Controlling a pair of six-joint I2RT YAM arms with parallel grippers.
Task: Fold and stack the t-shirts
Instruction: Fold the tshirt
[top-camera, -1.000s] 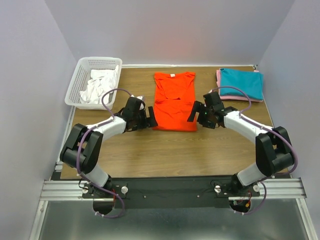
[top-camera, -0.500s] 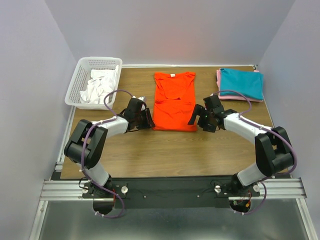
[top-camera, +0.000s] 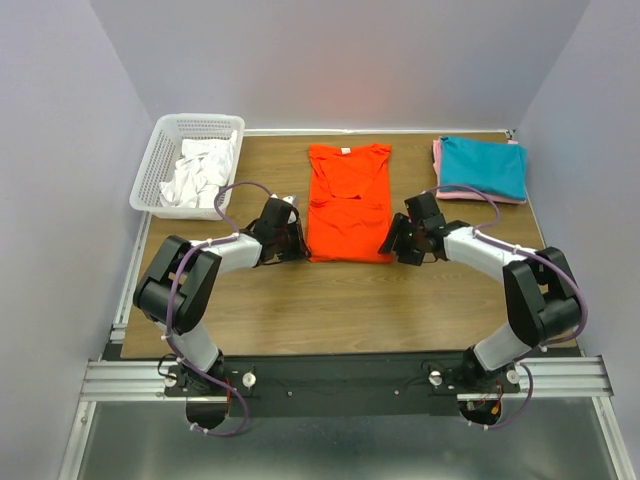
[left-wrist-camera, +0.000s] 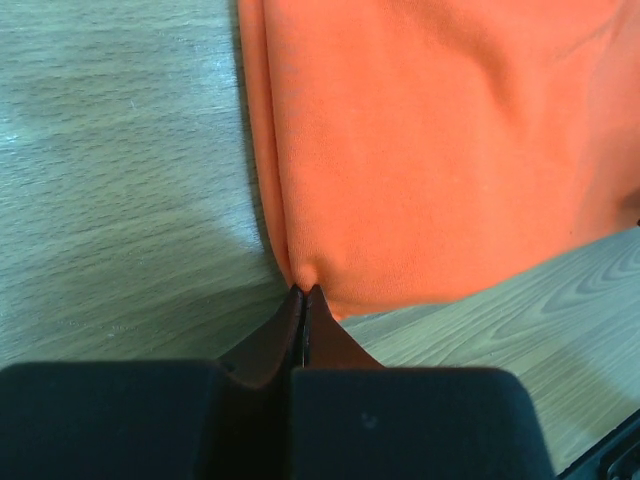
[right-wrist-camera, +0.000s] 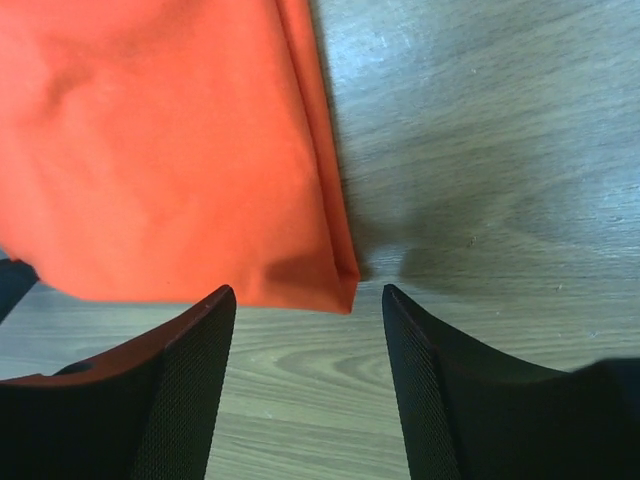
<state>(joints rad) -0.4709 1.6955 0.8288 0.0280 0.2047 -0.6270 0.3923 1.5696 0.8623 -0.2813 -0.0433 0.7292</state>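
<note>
Now: left gripper (left-wrist-camera: 303, 297) pinched tight on near-left hem corner of orange-red t-shirt (left-wrist-camera: 440, 150); right gripper (right-wrist-camera: 308, 300) wide, near-right corner between its fingers. Close right over both layers, then lift evenly.

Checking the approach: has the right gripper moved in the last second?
Yes: the right gripper moved nearward along the orange shirt's right edge, reaching its near right corner.
</note>
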